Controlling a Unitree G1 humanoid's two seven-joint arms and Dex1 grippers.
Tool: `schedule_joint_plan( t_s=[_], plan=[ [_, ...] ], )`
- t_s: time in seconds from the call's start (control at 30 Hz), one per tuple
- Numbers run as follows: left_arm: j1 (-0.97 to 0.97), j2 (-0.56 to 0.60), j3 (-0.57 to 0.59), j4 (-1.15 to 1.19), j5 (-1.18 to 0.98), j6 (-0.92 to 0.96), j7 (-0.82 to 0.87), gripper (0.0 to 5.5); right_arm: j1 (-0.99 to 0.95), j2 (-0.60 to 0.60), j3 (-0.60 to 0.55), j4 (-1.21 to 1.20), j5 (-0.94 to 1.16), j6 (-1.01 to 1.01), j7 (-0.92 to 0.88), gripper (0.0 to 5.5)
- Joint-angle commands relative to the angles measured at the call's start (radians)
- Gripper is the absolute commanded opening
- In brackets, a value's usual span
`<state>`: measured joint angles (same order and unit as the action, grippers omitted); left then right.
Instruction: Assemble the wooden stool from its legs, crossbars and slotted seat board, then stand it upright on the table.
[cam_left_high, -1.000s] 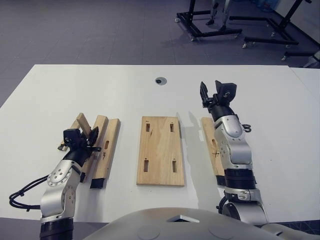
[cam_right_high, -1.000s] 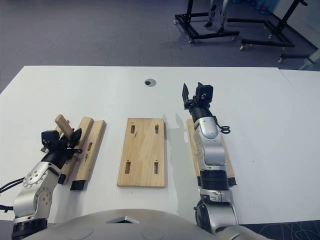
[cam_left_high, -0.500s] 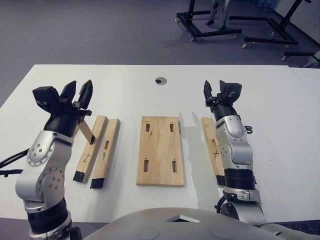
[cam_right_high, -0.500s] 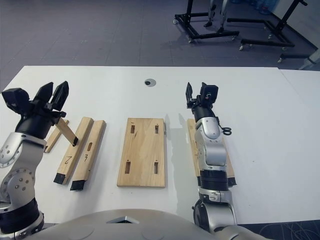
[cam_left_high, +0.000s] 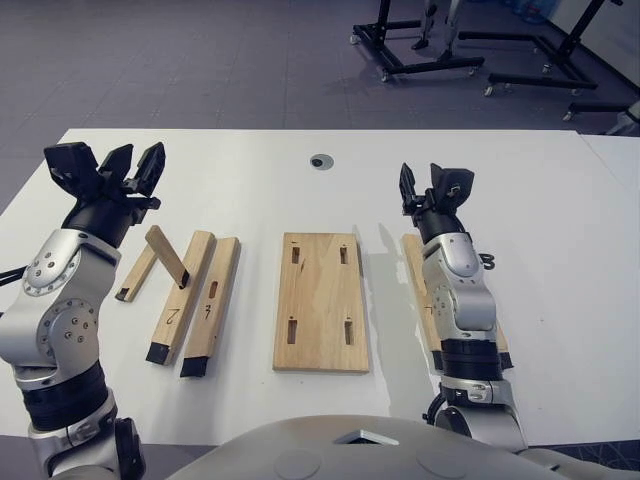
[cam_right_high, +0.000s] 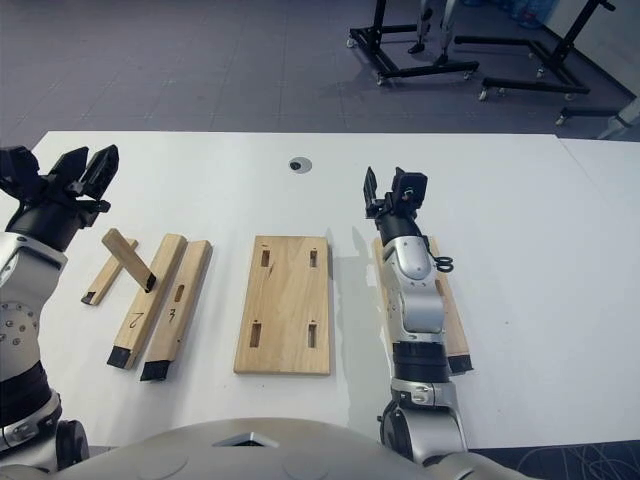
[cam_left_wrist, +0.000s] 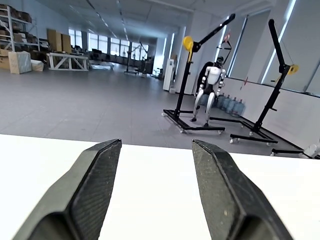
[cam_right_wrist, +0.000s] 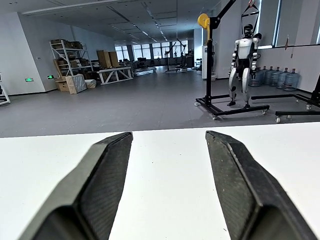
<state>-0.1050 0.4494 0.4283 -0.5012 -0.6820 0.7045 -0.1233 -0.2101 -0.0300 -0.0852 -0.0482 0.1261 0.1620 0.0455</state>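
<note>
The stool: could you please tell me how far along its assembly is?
Done: one crossbar is fitted into a leg. The seat board lies flat with its four slots empty. Another leg and another crossbar lie loose on its left, and more wood pieces on its right. In hand: nothing; the left gripper and right gripper are both open and empty. Left: every other joint, then standing it upright.

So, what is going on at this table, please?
A humanoid robot stands at a white table with the parts of a wooden stool laid out, and one crossbar is fitted into a leg. The slotted seat board lies flat in the middle. To its left, two legs lie side by side, one crossbar stands tilted in the outer leg's slot, and another crossbar lies flat beside it. More wooden pieces lie under the right arm. The left gripper and right gripper are open and hold nothing.
</note>
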Motion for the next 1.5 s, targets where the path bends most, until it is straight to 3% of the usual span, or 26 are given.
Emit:
schedule_joint_plan(
  t_s=[0.03, 0.2, 0.37, 0.53, 0.77, 1.07, 1.27, 1.4, 1.5],
  plan=[
    [-0.022, 0.013, -0.026, 0.025, 0.017, 0.009, -0.011, 2.56, 0.008, 0.009, 0.006, 0.006, -0.005, -0.009, -0.008, 2.69],
    [-0.029, -0.006, -0.024, 0.014, 0.011, 0.012, 0.009, 2.56, 0.003, -0.001, 0.002, 0.003, -0.008, -0.005, -0.001, 2.69],
    [0.033, -0.002, -0.094, 0.047, 0.084, 0.005, -0.007, 2.56, 0.010, -0.005, 0.007, 0.002, -0.013, -0.002, 0.002, 2.69],
    [0.180, -0.053, -0.196, 0.260, 0.224, -0.147, -0.075, 2.56, -0.005, -0.024, 0.009, -0.013, 0.000, 0.035, 0.026, 2.69],
    [0.126, -0.060, -0.144, 0.233, 0.195, -0.173, -0.069, 2.56, -0.013, -0.032, -0.009, -0.024, 0.010, 0.053, 0.022, 2.69],
    [-0.027, -0.060, -0.070, -0.038, 0.059, -0.011, 0.070, 2.56, 0.013, -0.035, -0.017, -0.034, 0.013, 0.050, 0.012, 2.69],
    [-0.013, -0.027, -0.006, -0.135, 0.025, 0.033, 0.095, 2.56, 0.062, -0.053, -0.019, -0.064, 0.009, 0.062, 0.022, 2.69],
    [0.082, -0.007, 0.147, -0.035, 0.089, -0.007, 0.112, 2.56, 0.089, -0.069, -0.015, -0.096, 0.013, 0.094, 0.035, 2.69],
    [0.179, -0.024, 0.167, 0.014, 0.140, -0.057, 0.079, 2.56, 0.119, -0.062, -0.007, -0.122, 0.013, 0.108, 0.028, 2.69]
  ],
)
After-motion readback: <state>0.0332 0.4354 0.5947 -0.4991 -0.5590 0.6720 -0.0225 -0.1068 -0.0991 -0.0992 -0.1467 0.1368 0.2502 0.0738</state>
